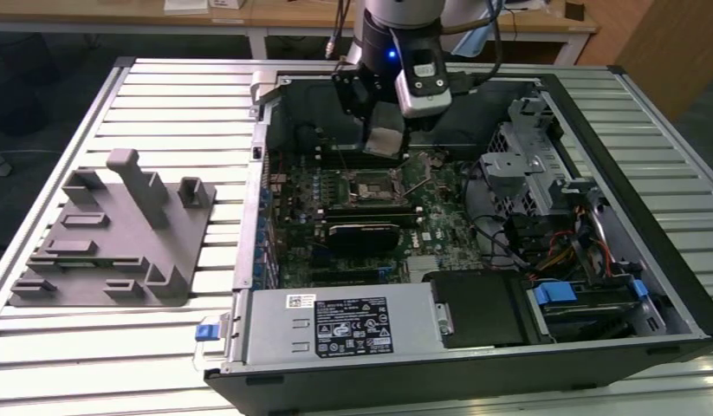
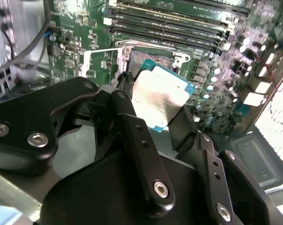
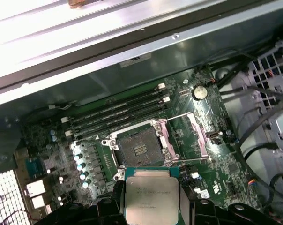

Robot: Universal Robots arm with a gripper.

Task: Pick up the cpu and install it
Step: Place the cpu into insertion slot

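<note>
My gripper [image 3: 152, 208] is shut on the cpu [image 3: 152, 194], a flat square chip with a silvery top and a teal rim, held by two opposite edges between black fingers [image 2: 125, 93]. In the second wrist view the cpu [image 2: 161, 96] hangs tilted above the open socket [image 2: 146, 58]. In the first wrist view the dark socket [image 3: 137, 150] stands just beyond the chip, its metal frame swung open. In the exterior view the gripper [image 1: 385, 143] hovers inside the computer case, a little above the socket [image 1: 373, 188] on the green motherboard [image 1: 333, 251].
The open computer case [image 1: 633, 260] lies on a slatted metal table [image 1: 159, 95]. A grey tray [image 1: 113, 234] sits at the exterior view's left. Memory slots [image 3: 118, 110], a drive cage [image 1: 529, 156], loose cables [image 1: 507, 234] and a power supply [image 1: 333, 325] surround the socket.
</note>
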